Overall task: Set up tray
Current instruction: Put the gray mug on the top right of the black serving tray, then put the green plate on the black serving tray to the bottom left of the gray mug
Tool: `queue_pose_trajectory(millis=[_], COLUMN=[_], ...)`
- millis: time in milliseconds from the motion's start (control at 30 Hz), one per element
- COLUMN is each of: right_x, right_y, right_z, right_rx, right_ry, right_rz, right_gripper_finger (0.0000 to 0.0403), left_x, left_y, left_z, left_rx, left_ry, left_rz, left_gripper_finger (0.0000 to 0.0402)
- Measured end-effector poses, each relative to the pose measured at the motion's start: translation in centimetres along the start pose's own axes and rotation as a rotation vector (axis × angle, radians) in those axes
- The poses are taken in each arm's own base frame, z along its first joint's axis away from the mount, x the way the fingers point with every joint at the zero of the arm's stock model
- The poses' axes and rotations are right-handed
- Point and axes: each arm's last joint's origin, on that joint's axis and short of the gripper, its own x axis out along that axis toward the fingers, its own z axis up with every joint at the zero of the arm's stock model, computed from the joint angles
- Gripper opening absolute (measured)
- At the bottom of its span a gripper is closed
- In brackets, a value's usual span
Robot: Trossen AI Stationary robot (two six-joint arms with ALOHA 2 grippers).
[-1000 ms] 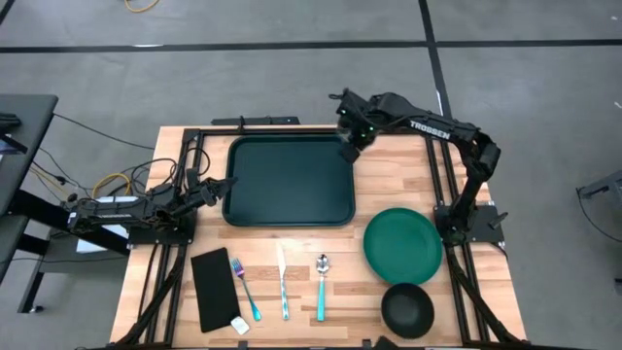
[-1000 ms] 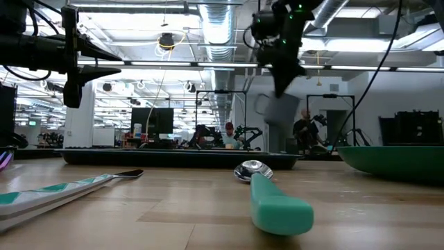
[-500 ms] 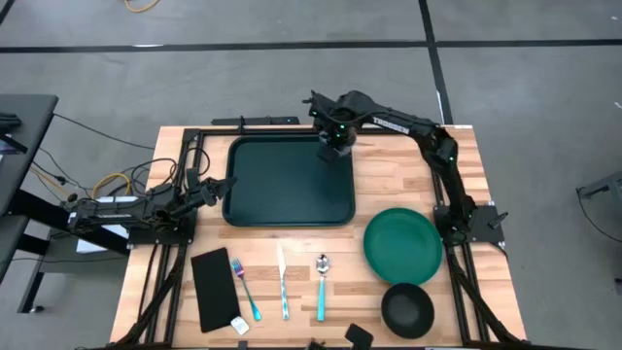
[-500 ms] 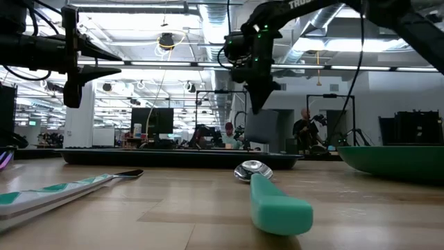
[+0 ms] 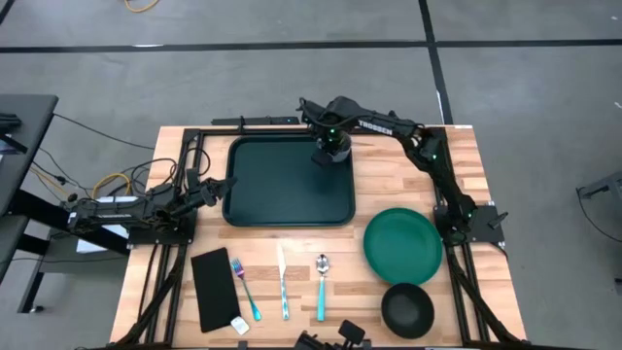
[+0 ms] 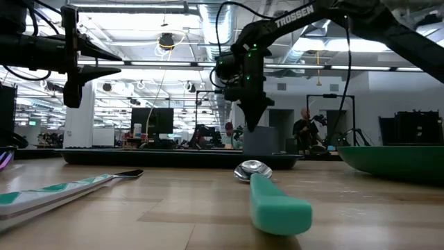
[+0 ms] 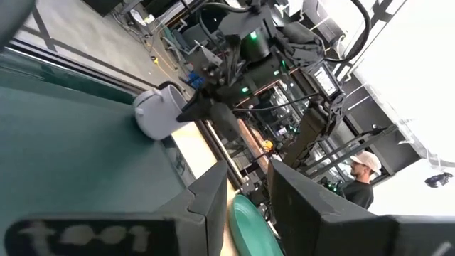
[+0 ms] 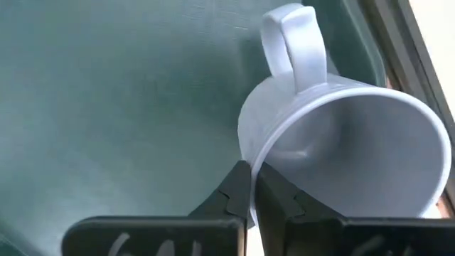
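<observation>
Wooden table (image 5: 389, 170) under bright ceiling lights, grey floor around, a person (image 6: 303, 129) standing far back in the room. Dark green tray (image 5: 282, 190) lying flat at the table's far middle. Right gripper (image 5: 328, 146), further in over the tray's far right corner than a second ago and lower, pinched shut on the rim of a white mug (image 8: 334, 142) now down on the tray. Left gripper (image 5: 216, 187) waiting just beside the tray's left edge, fingers apart, empty. Nearer: black napkin (image 5: 213, 289), fork (image 5: 244, 286), knife (image 5: 283, 287), spoon (image 5: 321, 285), green plate (image 5: 402, 245), black bowl (image 5: 406, 309).
</observation>
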Motion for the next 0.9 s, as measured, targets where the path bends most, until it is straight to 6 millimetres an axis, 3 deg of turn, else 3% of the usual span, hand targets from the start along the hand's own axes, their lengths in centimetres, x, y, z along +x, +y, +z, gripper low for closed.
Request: queue_pose_trajectory(millis=[600,900], right_x=[-0.21,-0.23], right_y=[0.26,0.16], right_z=[0.77,0.83], right_rx=[-0.055,-0.053], right_ry=[-0.089,-0.096], right_rz=[-0.010,-0.041], right_gripper_finger=[0.0027,0.0067], left_x=[0.00,0.00], left_y=[0.00,-0.01], left_z=[0.00,0.00], left_rx=[0.003,0.003], left_ry=[0.000,0.000], left_rz=[0.000,-0.001], left_gripper_finger=[0.0092,0.0092])
